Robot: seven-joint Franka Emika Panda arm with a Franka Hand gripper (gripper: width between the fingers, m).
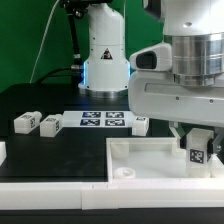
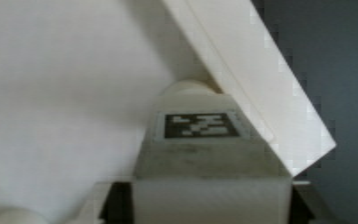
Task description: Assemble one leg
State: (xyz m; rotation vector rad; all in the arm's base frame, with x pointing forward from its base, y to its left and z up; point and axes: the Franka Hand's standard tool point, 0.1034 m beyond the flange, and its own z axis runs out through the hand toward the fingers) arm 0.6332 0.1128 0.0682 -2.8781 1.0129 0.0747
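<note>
The gripper (image 1: pixel 197 143) is grasping the leg (image 1: pixel 197 149), holding it upright in the white panel (image 1: pixel 150 157) at its corner on the exterior view's right. Judgement: it already stands in the corner hole and should be kept vertical, then turned in gently.

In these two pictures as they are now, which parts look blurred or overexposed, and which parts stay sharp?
Exterior view: the claw and arm housing, close to the camera, look soft, and the panel is bright with little surface detail; the marker board reads fairly sharp. Wrist view: the whole picture is soft; the tag on the leg is readable but fuzzy, and the panel is almost washed out.
</note>
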